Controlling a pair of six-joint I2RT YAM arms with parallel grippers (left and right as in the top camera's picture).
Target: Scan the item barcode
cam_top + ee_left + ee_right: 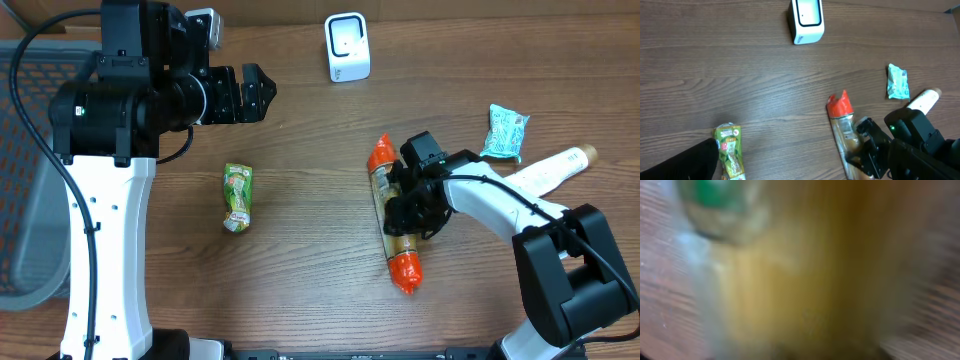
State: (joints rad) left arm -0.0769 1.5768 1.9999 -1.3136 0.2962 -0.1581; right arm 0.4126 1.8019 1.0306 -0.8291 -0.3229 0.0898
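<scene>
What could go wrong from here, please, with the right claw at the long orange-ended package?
The right claw sits over the middle of the long clear tube-shaped package with orange ends; its rounded wrapper could roll or slip free. Placed mid-length, the claw might hide the barcode from the white box-shaped scanner.

A wood-grain desk carried everything. A small green pouch lay flat in its left half, its long axis running roughly from the near edge toward the far edge. Toward the right edge a crumpled mint-green packet lay near a cream tube with a tan cap. The tube lay slantwise, its cap pointing toward the far right corner, and the packet sat on its far side; whether the two touched could not be told. A grey wire-mesh basket stood at the left edge.
</scene>
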